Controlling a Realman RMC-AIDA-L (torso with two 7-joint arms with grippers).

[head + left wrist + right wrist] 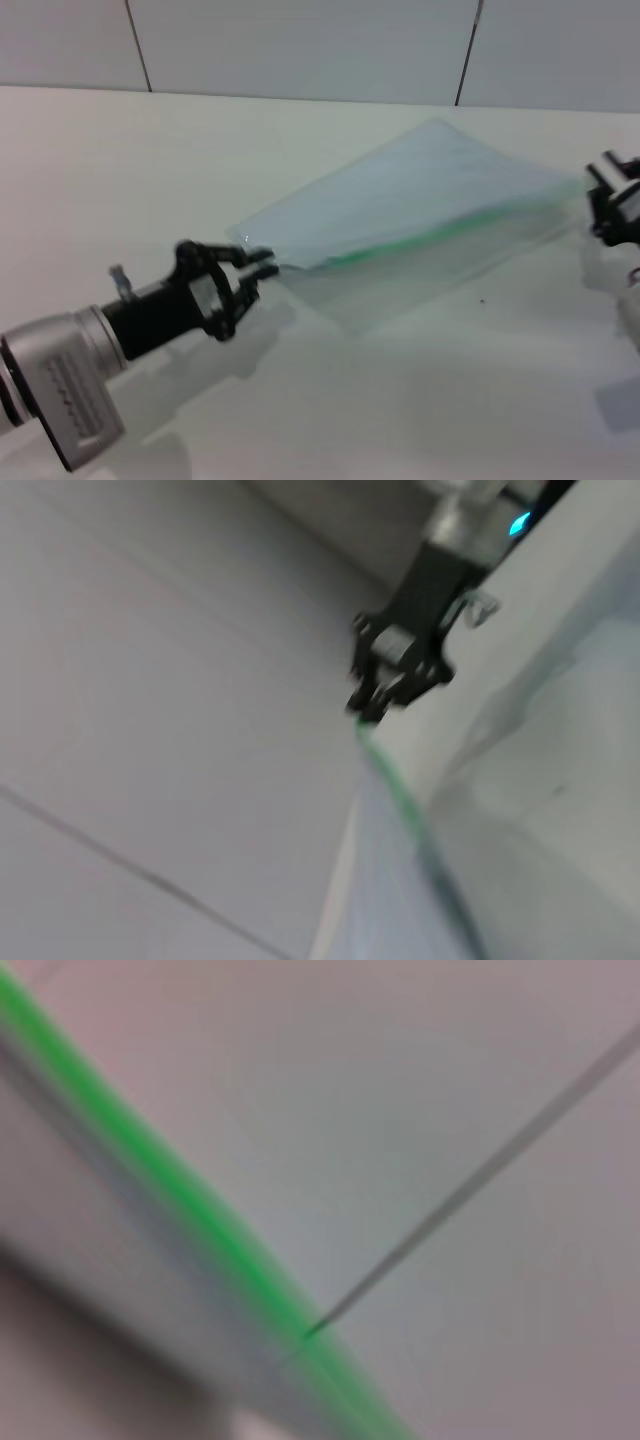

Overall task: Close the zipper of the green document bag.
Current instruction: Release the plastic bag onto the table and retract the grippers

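Closest to the head camera, your left arm reached in from the near left corner of the white worktop (120, 180), a silver cuff and black wrist ending in the left gripper (262, 264). Its black fingers sat narrowly together on the left end of the green document bag (420, 210), a flat, translucent, pale blue-grey plastic pouch. I judged that it was pinching that end, though the exact contact was too small to confirm.

You held the bag's zipper edge off the worktop, stretched slantwise between both arms and sagging a little in the middle. It rose from the left gripper toward the far right edge of the worktop, where the right gripper (598, 205) met its other end. In the left wrist view, that black gripper (392, 685) was closed down where the zipper (400, 800), a thin bright green plastic strip, ended.

From the head camera, the zipper (410, 245) showed as a green line running along the lower part of the bag. The right wrist view showed only a blurred length of the green strip (190, 1210) crossing close to the camera.

You could not read progress with certainty here: no slider stood out in any view, and no gap in the strip was visible. My judgement was that the bag was tensioned for the pull and that closing was under way or nearly finished.
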